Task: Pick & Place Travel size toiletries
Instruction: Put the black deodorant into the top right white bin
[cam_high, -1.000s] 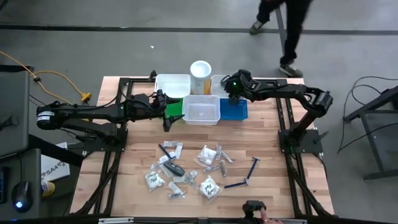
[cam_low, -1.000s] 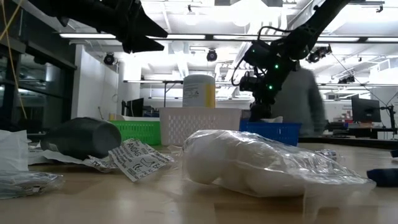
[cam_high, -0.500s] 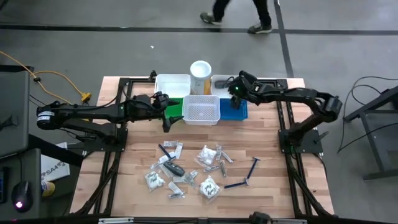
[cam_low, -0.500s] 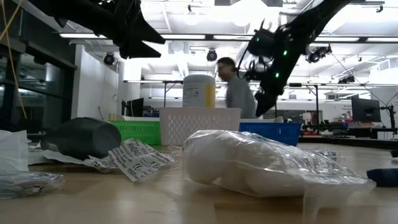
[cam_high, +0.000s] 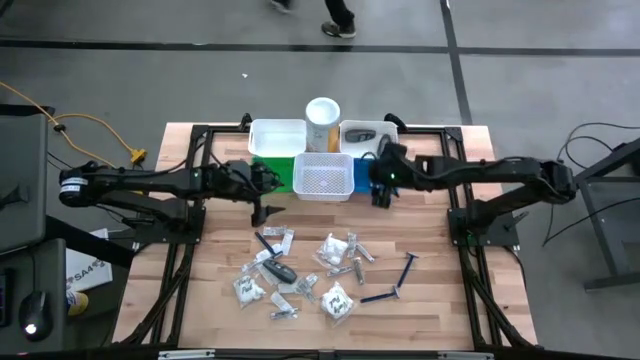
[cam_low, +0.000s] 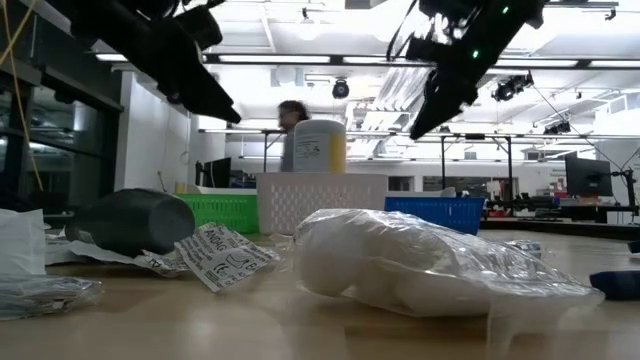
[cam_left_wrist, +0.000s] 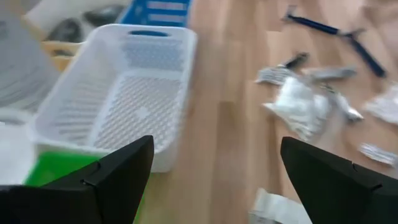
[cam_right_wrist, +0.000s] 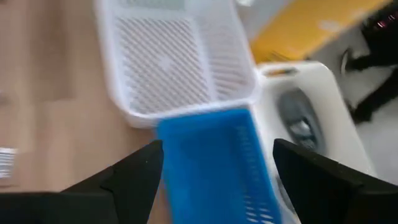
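The travel size toiletries lie in a loose pile on the wooden table: crinkly packets, silvery sachets, a dark oval piece and dark razors. Two dark grey oval pieces lie in the far right white bin. My left gripper hangs open in the air beside the green bin, near the white mesh basket. My right gripper hangs open above the near edge of the blue bin. Neither holds anything.
A white bin and a tall white-and-yellow cylinder stand at the far edge behind the basket. Bare wood lies between the bins and the pile. A person walks on the floor beyond the table.
My right gripper has come from over the far right white bin toward the table's near edge, across the blue bin, and has risen. My left gripper has tipped downward and shifted slightly toward the near edge. Nothing on the table has moved.
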